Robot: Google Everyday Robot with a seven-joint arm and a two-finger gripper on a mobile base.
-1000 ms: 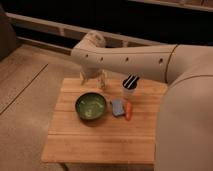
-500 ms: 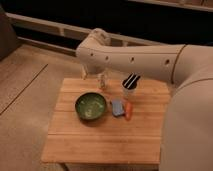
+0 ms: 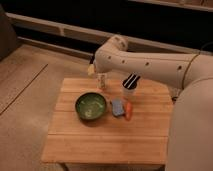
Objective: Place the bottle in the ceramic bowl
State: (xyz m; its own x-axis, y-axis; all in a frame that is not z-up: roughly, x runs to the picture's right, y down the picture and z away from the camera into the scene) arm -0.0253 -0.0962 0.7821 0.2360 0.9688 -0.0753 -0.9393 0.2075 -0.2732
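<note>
One tool (image 3: pixel 92 69), jaws apart, beside upright bottle (image 3: pixel 101 80).

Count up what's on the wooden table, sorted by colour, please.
Green ceramic bowl: 1
Pale bottle: 1
White cup: 1
Blue object: 1
Orange object: 1
Total: 5
The end effector hangs beside the bottle.

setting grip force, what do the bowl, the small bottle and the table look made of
ceramic bowl: glossy green with bright highlights and a darker rim, likely glazed ceramic.
bottle: pale, slightly translucent, probably plastic, possibly glass.
table: pale planks with visible seams, matte wood or bamboo.
The gripper hangs beside the bottle near the table's far edge.
</note>
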